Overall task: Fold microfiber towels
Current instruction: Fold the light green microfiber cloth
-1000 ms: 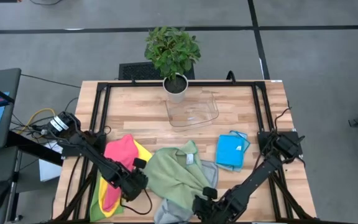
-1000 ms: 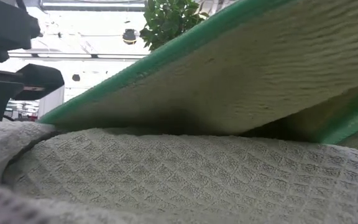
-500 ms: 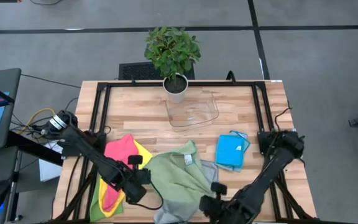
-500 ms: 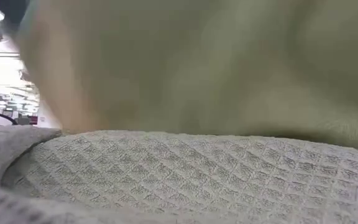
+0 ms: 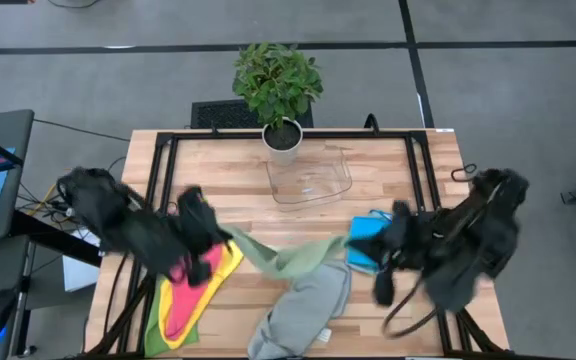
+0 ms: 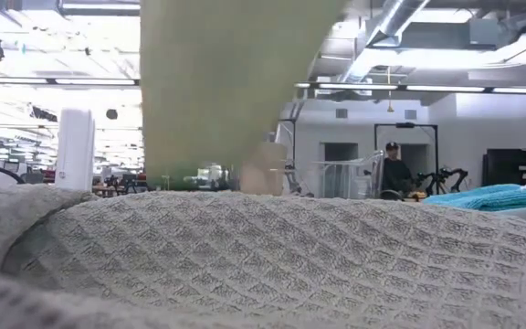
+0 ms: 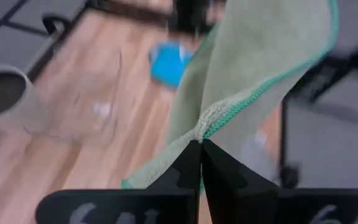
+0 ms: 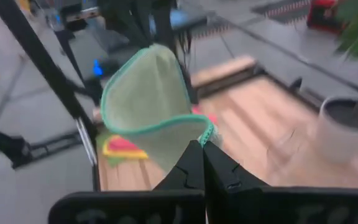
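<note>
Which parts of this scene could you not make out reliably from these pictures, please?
- High view: the left gripper and the right gripper are motion-smeared; where they pinch the green towel is unclear.
- Low view: the grey towel fills the foreground and hides the tabletop.
- High view: the pink towel and the yellow towel are partly covered by the left arm.

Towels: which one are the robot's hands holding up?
The green towel, stretched in the air between both hands. The grey, blue, pink and yellow ones lie on the table.
</note>
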Motion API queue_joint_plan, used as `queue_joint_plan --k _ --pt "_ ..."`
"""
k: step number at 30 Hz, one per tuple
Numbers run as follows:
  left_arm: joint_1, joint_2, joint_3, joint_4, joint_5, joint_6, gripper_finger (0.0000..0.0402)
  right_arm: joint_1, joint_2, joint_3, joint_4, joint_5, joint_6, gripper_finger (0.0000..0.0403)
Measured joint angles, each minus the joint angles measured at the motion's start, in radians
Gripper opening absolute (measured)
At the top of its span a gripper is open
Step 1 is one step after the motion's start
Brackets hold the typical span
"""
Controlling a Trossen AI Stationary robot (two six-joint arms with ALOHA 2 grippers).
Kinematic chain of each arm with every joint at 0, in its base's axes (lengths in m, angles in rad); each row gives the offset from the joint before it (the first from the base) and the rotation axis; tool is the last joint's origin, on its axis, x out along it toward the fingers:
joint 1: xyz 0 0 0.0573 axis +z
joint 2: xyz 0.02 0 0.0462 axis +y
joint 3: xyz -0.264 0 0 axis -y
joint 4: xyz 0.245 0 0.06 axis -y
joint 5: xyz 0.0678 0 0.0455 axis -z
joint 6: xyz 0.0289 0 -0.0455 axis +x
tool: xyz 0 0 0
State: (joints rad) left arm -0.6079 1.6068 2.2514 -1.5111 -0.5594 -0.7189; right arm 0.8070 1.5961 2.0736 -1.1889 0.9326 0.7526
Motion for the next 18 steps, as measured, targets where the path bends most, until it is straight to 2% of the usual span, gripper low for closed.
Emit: queue_joint_plan --k 3,6,8,12,14,18 --pt "0.044 -0.007 0.107 0.002 -0.018 0.023 0.0 -0.018 -0.054 0.034 -0.001 0.022 -0.053 0.0008" --pt "0.097 -0.068 0.05 0.044 -0.025 0.023 0.0 -0.057 -0.093 0.046 -0.001 0.037 -0.077 0.0008" --pt "0.147 -0.085 0.047 0.005 -0.021 -0.009 0.0 -0.094 -0.109 0.047 -0.017 0.038 -0.063 0.0008" --pt "0.221 -0.076 0.043 -0.062 0.018 -0.075 0.0 -0.154 -0.101 0.044 -0.069 -0.041 -0.045 0.0008" --pt "0.255 -0.067 0.021 -0.053 0.06 -0.05 0.0 -0.186 -0.082 0.035 -0.1 -0.067 -0.026 0.0008" --pt "0.318 -0.047 -0.059 -0.059 0.084 0.003 0.0 -0.239 -0.029 0.032 -0.251 -0.085 0.053 0.0008"
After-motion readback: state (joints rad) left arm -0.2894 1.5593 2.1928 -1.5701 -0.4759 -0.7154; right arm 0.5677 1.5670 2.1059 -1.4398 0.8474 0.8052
